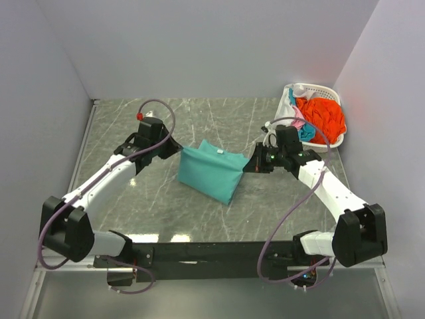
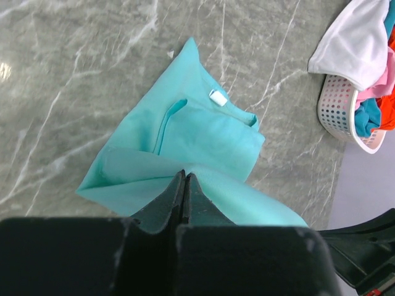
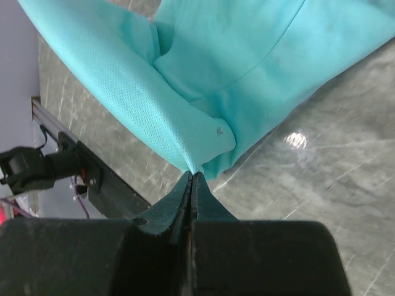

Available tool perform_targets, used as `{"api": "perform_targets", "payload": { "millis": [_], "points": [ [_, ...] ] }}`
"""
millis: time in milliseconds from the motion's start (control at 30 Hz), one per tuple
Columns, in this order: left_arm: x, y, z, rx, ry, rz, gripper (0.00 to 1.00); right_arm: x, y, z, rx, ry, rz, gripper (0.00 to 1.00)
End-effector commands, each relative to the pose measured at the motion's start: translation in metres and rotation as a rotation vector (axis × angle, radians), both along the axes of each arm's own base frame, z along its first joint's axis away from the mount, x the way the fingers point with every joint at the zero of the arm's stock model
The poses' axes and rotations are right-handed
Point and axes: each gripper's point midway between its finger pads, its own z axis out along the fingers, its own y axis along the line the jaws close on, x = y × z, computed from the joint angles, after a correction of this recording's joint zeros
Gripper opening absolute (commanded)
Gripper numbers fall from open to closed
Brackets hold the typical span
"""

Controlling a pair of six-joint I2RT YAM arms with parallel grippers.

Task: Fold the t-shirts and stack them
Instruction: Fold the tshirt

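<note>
Grey marble table (image 1: 199, 212) holds a teal t-shirt (image 1: 211, 169) in the middle, stretched between both arms. The left gripper (image 2: 184, 179) pinches one edge of it and the right gripper (image 3: 192, 177) pinches the other. More t-shirts (image 1: 322, 114), maybe four, fill the white basket (image 1: 335, 141) in the far right corner.

Top camera looks down from behind; both close wrist cameras share the teal t-shirt (image 1: 211, 171).
</note>
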Motion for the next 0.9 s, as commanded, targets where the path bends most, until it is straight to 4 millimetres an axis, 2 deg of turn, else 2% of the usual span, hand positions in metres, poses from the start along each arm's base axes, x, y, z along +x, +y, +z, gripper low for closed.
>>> {"api": "perform_targets", "payload": {
  "millis": [0,33,100,133,267,333,367,433,500,533,567,633,700,733,767,800,833,867],
  "points": [
    [0.03,0.0,0.03,-0.012,-0.116,-0.001,0.01,0.028,-0.01,0.011,-0.038,-0.078,-0.045,0.0],
    [0.034,-0.003,0.022,-0.009,-0.101,-0.012,0.01,0.031,-0.01,0.011,-0.036,-0.077,-0.05,0.0],
    [0.043,-0.007,0.025,-0.015,-0.104,-0.029,0.01,0.038,-0.012,0.006,-0.045,-0.068,-0.063,0.0],
    [0.047,-0.009,0.015,-0.008,-0.08,-0.033,0.01,0.042,-0.015,0.006,-0.049,-0.068,-0.075,0.0],
    [0.064,-0.018,0.007,-0.014,-0.061,-0.05,0.01,0.058,-0.019,-0.003,-0.067,-0.059,-0.091,0.0],
    [0.073,-0.018,-0.004,-0.009,-0.041,-0.049,0.01,0.067,-0.021,-0.001,-0.075,-0.067,-0.098,0.0],
    [0.078,-0.019,-0.001,-0.011,-0.048,-0.048,0.01,0.073,-0.023,-0.005,-0.078,-0.057,-0.105,0.0],
    [0.086,-0.02,-0.011,0.004,-0.034,-0.038,0.01,0.083,-0.023,-0.001,-0.073,-0.07,-0.109,0.0],
    [0.096,-0.021,-0.009,0.01,-0.043,-0.031,0.01,0.094,-0.024,-0.004,-0.08,-0.065,-0.12,0.0],
    [0.101,-0.02,-0.021,0.028,-0.02,-0.021,0.01,0.097,-0.024,-0.005,-0.082,-0.059,-0.126,0.0],
    [0.107,-0.021,-0.017,0.028,-0.027,-0.019,0.01,0.102,-0.027,-0.013,-0.098,-0.043,-0.147,0.0],
    [0.115,-0.022,-0.031,0.046,0.001,-0.02,0.01,0.11,-0.028,-0.013,-0.096,-0.041,-0.177,0.0],
    [0.125,-0.025,-0.031,0.038,-0.004,-0.025,0.01,0.122,-0.026,-0.011,-0.078,-0.072,-0.182,0.0],
    [0.129,-0.028,-0.043,0.039,0.017,-0.036,0.01,0.127,-0.026,-0.02,-0.087,-0.051,-0.184,0.0],
    [0.137,-0.03,-0.039,0.035,0.003,-0.033,0.01,0.133,-0.029,-0.024,-0.103,-0.045,-0.197,0.0],
    [0.141,-0.03,-0.043,0.038,0.01,-0.026,0.01,0.144,-0.028,-0.018,-0.105,-0.059,-0.205,0.0],
    [0.15,-0.032,-0.05,0.04,0.019,-0.023,0.01,0.15,-0.03,-0.032,-0.121,-0.027,-0.218,0.0],
    [0.153,-0.034,-0.052,0.04,0.023,-0.025,0.01,0.157,-0.03,-0.036,-0.128,-0.027,-0.227,0.0]
  ]
}}
